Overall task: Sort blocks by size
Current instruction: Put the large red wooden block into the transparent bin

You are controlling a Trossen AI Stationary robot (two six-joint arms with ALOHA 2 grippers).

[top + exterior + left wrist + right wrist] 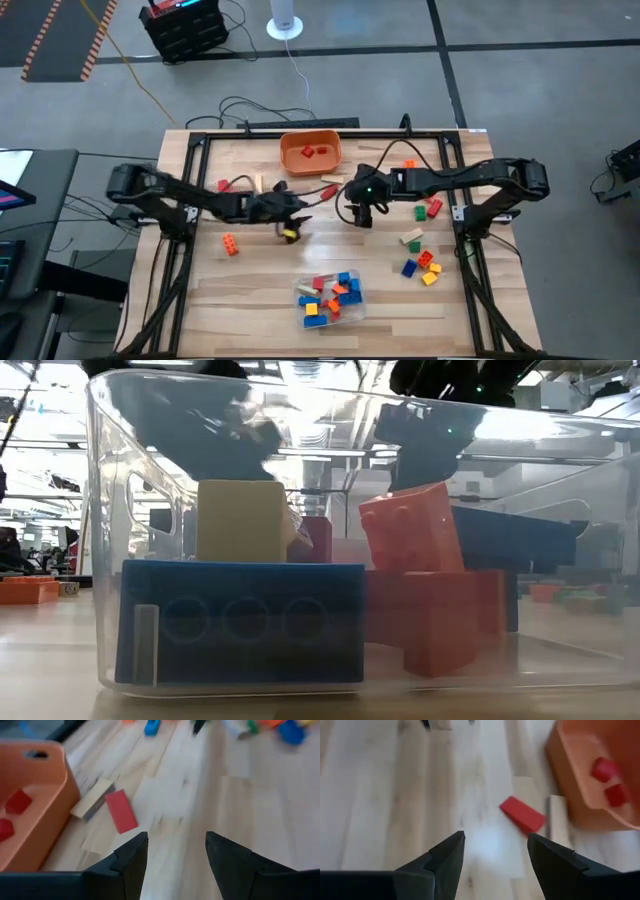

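Both grippers hang with jaws part open and empty. The left gripper should go to the red block (522, 815) lying just ahead of its jaws; that block's size is probably long.

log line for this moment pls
left hand open, empty | right hand open, empty | red block on table beside orange bowl

I am seeing a shallow orange plastic bowl (310, 152) sitting at the far middle of my pale wooden table (260, 290), and a clear plastic tub (330, 297) resting near its front edge.
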